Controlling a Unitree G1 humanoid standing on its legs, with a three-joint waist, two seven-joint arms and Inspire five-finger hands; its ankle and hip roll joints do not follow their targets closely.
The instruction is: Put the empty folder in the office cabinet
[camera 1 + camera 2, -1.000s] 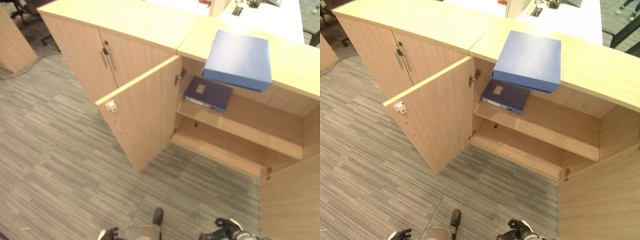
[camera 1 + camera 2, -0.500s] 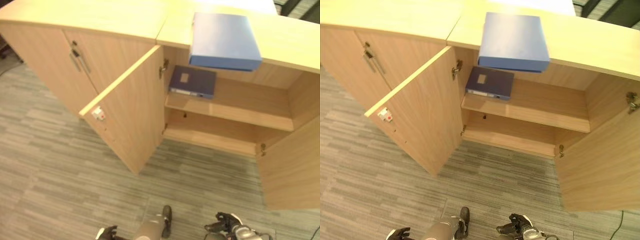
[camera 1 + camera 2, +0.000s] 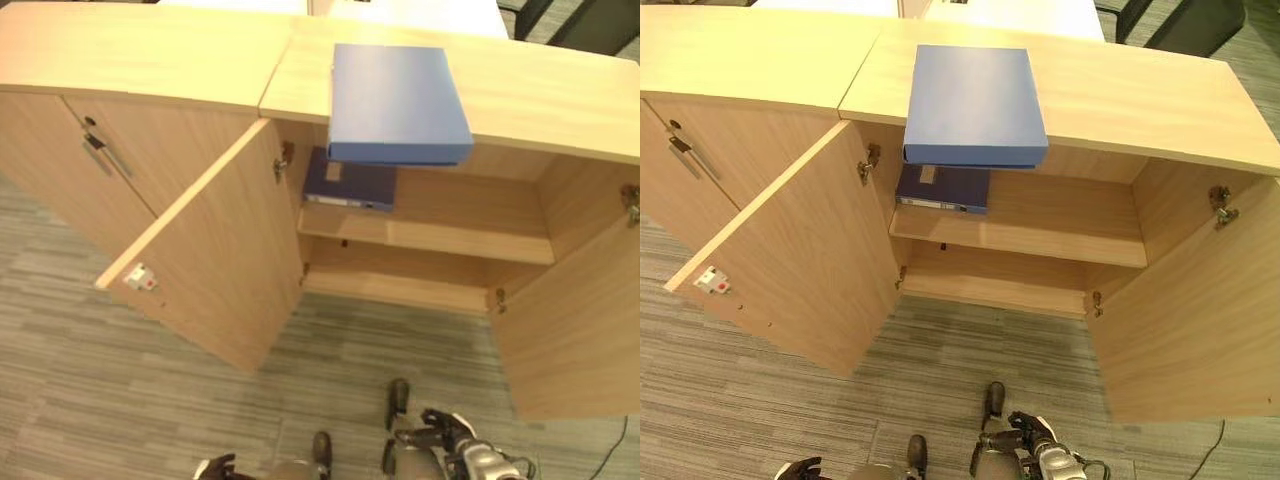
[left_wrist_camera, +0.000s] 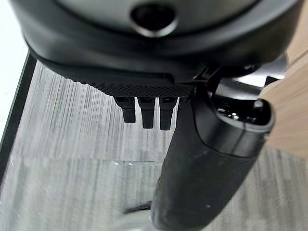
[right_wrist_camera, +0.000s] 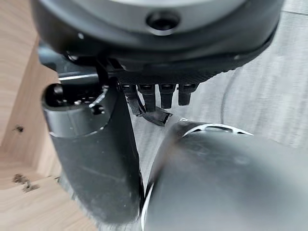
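- On the grey carpet [image 3: 120,400] a wooden cabinet [image 3: 1160,95] is seen, both doors of its right section swung open — left door [image 3: 800,270], right door [image 3: 1190,320].
- A blue folder [image 3: 975,100] is laid flat on the cabinet top, its near edge overhanging the open compartment.
- A darker folder [image 3: 945,187] is lying on the upper shelf [image 3: 1060,225], at its left end.
- Both hands are hung low, well apart from the cabinet — left hand [image 4: 149,91] and right hand [image 5: 159,82], fingers straight, nothing held.
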